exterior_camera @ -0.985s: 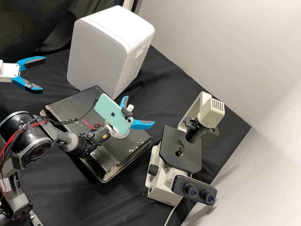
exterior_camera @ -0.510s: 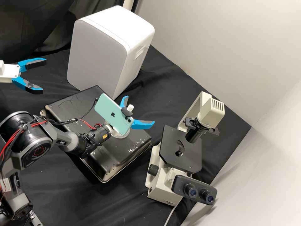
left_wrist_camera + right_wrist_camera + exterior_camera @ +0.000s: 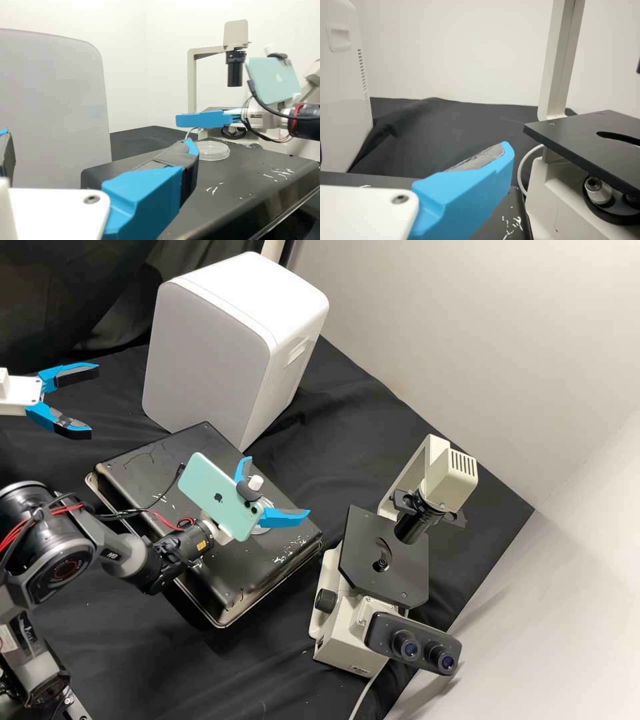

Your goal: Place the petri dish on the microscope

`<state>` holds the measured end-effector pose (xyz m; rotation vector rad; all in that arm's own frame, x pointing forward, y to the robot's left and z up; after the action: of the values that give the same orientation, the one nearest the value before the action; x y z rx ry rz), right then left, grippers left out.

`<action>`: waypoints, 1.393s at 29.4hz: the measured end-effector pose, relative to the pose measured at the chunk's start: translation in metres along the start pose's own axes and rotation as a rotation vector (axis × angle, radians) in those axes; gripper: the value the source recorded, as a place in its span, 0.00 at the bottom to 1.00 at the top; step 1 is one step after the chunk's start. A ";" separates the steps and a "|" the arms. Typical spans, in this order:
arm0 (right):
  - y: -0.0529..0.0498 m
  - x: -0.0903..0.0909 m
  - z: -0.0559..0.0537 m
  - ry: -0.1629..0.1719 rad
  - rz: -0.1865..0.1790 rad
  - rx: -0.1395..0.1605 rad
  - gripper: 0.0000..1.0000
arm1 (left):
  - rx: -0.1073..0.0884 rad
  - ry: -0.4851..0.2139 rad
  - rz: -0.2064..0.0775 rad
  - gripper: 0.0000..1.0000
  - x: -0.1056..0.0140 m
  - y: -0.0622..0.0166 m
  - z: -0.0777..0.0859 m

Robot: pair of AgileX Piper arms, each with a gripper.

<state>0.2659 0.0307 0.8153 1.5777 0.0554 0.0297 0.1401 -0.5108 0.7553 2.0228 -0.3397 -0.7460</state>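
Right gripper (image 3: 277, 487), blue fingers spread wide and holding nothing, hangs low over the black tray (image 3: 153, 460) at mid-bench, just above the clear petri dish (image 3: 212, 150) lying flat toward the tray's right end; the wide spread looks meant to straddle the dish's rim before closing. Just right of the tray stands the microscope (image 3: 347, 627), its flat black stage (image 3: 393, 573) higher than the tray, so the dish will need lifting across. At far left the left gripper (image 3: 93, 400), likewise open and empty, sits well apart, seemingly to leave room; a white box (image 3: 227, 340) stands behind the tray
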 end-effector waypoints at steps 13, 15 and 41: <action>-0.008 -0.017 0.013 -0.041 -0.027 -0.002 1.00 | 0.000 0.000 0.000 1.00 0.000 0.0000 0.000; -0.009 -0.017 0.014 -0.042 -0.026 -0.001 1.00 | 0.000 0.000 0.000 1.00 0.000 0.0000 0.000; -0.034 0.006 0.033 -0.096 -0.050 0.013 1.00 | 0.000 0.000 0.000 1.00 0.000 0.0000 0.000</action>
<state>0.2732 -0.0013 0.7805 1.5881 0.0202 -0.0861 0.1402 -0.5108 0.7553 2.0230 -0.3395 -0.7455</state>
